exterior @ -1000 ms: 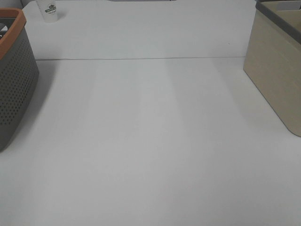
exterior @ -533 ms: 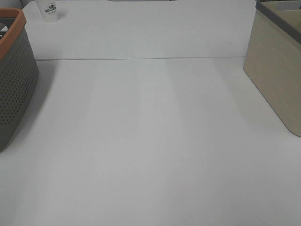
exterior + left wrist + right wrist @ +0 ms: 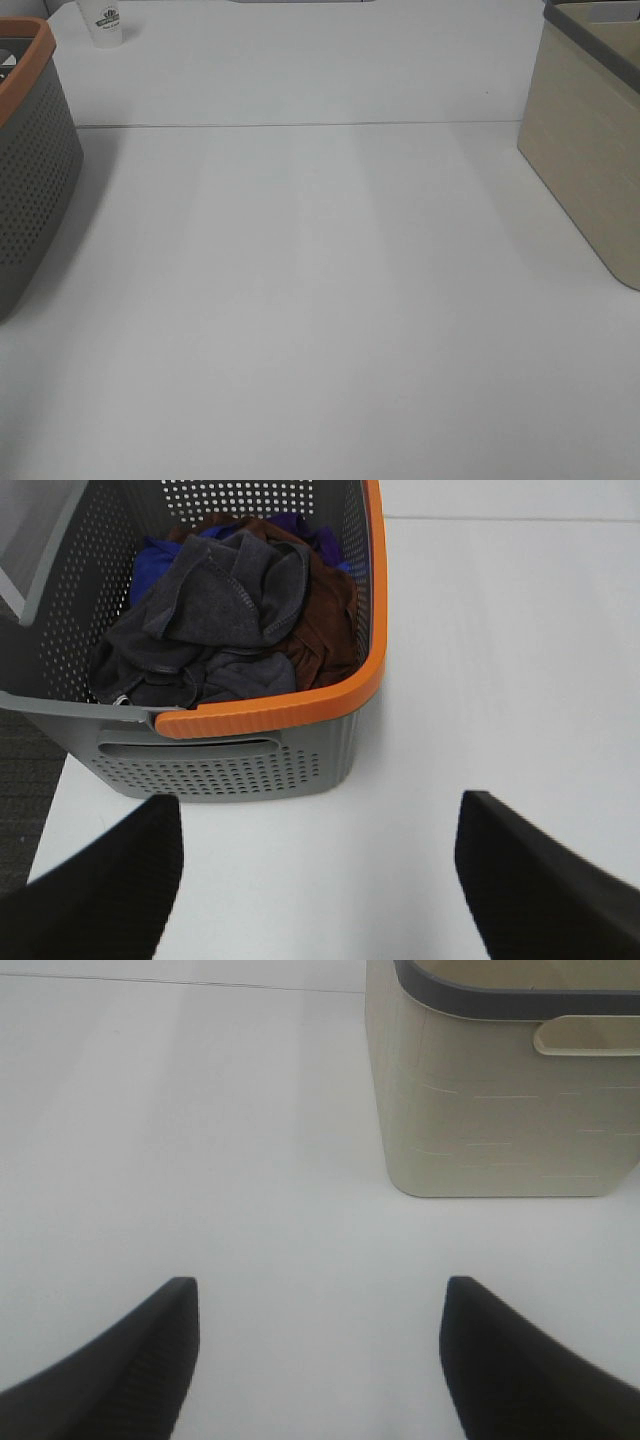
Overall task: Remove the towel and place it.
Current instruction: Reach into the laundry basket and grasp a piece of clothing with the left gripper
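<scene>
The dark charcoal-grey towel (image 3: 215,620) lies crumpled on top of other cloths inside a grey perforated basket with an orange rim (image 3: 290,708). My left gripper (image 3: 320,880) hovers open over the white table just in front of that basket, nothing between its fingers. My right gripper (image 3: 320,1355) is also open and empty, above the table short of a beige bin (image 3: 505,1110). Neither gripper shows in the exterior high view, where the basket (image 3: 30,170) stands at the left edge and the beige bin (image 3: 590,150) at the right.
Brown (image 3: 325,630) and blue (image 3: 160,560) cloths lie under the towel in the basket. A white paper cup (image 3: 103,22) stands at the far left of the table. A thin seam (image 3: 300,125) runs across the tabletop at the back.
</scene>
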Robot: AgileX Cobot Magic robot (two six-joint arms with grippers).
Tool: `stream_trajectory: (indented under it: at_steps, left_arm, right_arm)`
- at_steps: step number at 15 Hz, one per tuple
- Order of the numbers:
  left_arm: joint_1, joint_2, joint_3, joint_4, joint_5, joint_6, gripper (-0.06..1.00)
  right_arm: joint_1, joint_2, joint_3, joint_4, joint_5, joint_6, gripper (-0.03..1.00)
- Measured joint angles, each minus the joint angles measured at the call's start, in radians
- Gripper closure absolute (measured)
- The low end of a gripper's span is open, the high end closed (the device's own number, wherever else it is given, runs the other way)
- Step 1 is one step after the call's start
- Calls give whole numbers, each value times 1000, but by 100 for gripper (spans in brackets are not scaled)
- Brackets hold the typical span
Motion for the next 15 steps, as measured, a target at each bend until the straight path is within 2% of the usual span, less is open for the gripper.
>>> stream_trajectory:
  at_steps: [9,11,15]
  left_arm:
    - [0,397,-258,1,37,153,27]
    - [0,568,-380,1,104,218,27]
    - [0,774,-559,4,156,282,28]
  right_arm:
    - [0,0,0,0,0,0,29]
    - [0,0,0,0,0,0,29]
    - [0,0,0,0,0,0,29]
